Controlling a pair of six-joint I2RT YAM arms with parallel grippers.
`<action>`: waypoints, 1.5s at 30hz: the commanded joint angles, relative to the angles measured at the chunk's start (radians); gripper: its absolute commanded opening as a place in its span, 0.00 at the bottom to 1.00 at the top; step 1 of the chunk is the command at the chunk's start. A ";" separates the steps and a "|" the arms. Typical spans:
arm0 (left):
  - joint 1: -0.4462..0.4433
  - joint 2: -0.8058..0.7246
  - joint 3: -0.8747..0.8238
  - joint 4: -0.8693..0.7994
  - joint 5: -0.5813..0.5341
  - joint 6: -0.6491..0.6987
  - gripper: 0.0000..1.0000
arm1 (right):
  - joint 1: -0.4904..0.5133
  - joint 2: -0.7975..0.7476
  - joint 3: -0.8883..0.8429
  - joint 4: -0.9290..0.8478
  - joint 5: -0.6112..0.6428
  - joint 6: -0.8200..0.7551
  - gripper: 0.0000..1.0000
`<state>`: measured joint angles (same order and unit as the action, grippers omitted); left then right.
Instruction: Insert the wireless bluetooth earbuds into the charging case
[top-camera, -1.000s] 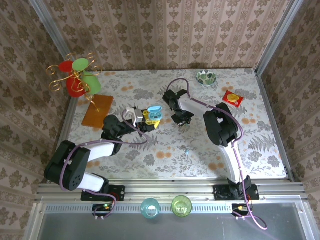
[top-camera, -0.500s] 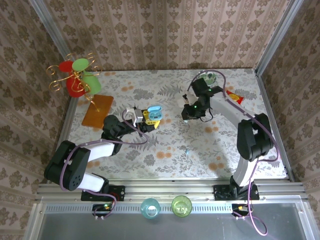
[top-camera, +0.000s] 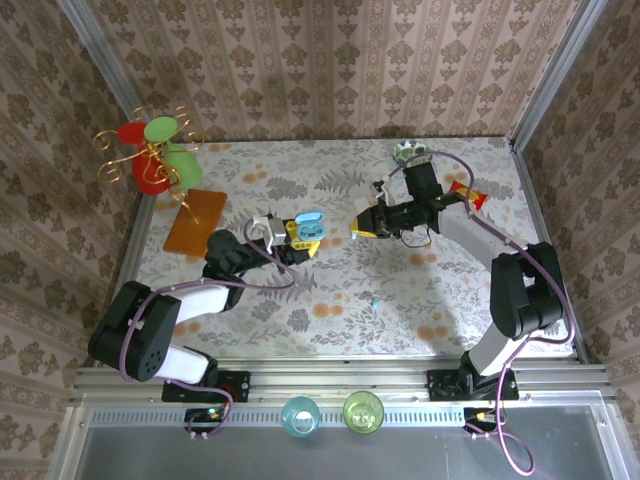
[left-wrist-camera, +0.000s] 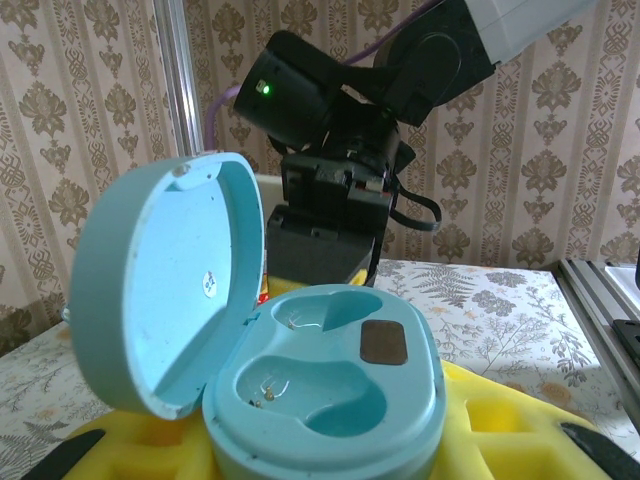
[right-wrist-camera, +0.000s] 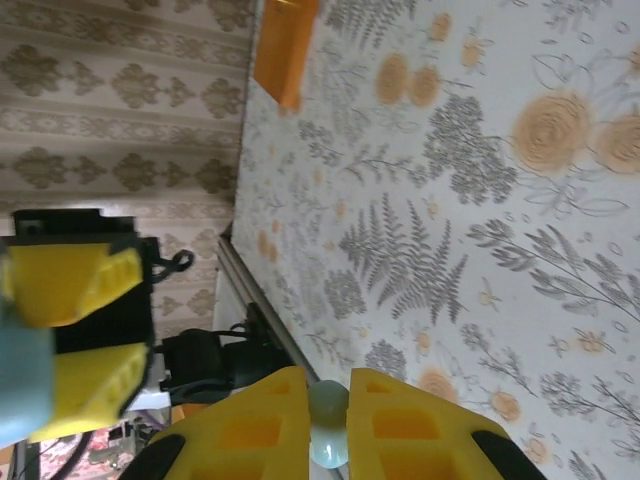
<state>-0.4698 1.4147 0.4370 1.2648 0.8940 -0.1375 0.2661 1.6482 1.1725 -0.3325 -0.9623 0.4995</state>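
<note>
The charging case sat open in my left gripper, pinched between the yellow fingers and held above the counter left of centre. Its lid was tipped back, away from my bases. Both wells were empty, so neither piece had gone in yet. That hand had not shifted over the last second, and its grip on the case was unchanged.

What had changed was on my right side. A second before, that arm was folded up near the middle. It had since risen and turned, so my right gripper ended just beside the case, level with it but apart from it. Over the same second its jaws had drawn fully together. In the right wrist view a pale, rounded earbud was clamped between the yellow fingertips, and the case showed at the left edge.

I judged that the pick was finished and the carry nearly so. What remained was lining the earbud up over a well and lowering it in.

A small pale speck lay on the counter nearer my bases. I could not tell whether it was the other earbud.
</note>
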 joint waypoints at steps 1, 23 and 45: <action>0.003 0.018 0.003 0.025 0.029 0.012 0.28 | -0.011 -0.041 -0.021 0.063 -0.042 0.118 0.14; 0.002 0.059 0.031 0.025 0.065 0.011 0.27 | 0.136 -0.198 0.090 -0.090 0.057 0.007 0.13; -0.023 0.046 0.054 0.025 0.143 -0.016 0.27 | 0.276 -0.139 0.209 -0.196 0.191 -0.231 0.14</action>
<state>-0.4850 1.4750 0.4656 1.2648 1.0077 -0.1383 0.5335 1.5009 1.3602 -0.5014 -0.8017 0.3035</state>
